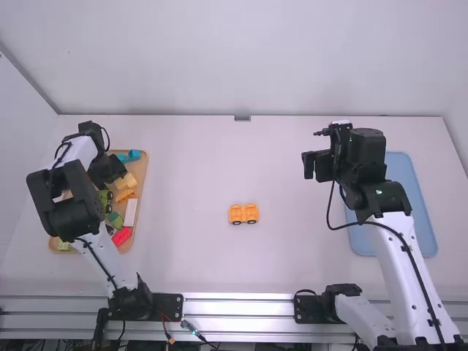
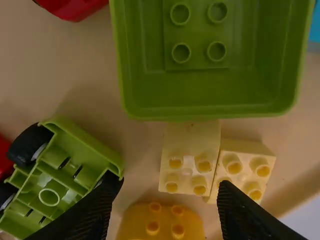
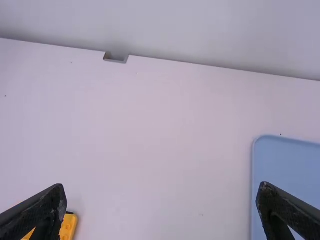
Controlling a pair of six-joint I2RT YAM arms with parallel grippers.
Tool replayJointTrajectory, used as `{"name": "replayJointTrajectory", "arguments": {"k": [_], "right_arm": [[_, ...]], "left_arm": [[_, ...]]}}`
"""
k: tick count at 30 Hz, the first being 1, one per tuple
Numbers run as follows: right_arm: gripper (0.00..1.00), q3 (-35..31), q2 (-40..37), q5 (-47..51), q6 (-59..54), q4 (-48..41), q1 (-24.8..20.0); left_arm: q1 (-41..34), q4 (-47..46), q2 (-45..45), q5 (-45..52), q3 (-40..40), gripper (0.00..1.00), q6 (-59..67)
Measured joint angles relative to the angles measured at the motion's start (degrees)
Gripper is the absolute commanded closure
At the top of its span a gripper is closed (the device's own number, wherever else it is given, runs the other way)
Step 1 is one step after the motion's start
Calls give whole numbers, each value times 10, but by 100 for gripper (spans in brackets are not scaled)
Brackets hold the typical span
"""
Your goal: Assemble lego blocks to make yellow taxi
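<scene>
Yellow-orange plastic taxi [image 1: 243, 213], dark-wheeled and partly built, stands upright mid-surface [image 1: 190, 175], between the two arms. Light, rigid and slick, it likely rolls at a nudge; you do best to grip it low across opposite flat body sides, off the wheels, gently enough that no joint pops.

At left, your left tool [image 2: 168, 181] hangs with fingers parted and nothing between them, over the wooden tray [image 1: 142, 183]. Two pale yellow studded blocks [image 2: 190, 160] sit side by side below, next to a green hollow block [image 2: 135, 100]; grip their plain sides, minding that neighbour's rim and the tray's edge. At right, your right tool [image 3: 161, 187], spread and holding nothing, waits near the blue tray [image 1: 409, 175]. The taxi sits well apart from both trays and the metal rail [image 1: 241, 314], leaving you room to approach from either side.
</scene>
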Motion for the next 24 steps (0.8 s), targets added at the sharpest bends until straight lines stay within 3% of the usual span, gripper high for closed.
{"name": "replayJointTrajectory", "arguments": {"k": [13,24], "right_arm": [[1,0,0,0,0,1,1],[1,0,0,0,0,1,1]], "left_arm": [[0,50,0,-10,-42,45,10],[0,33,-1,-55,-43,46,10]]}}
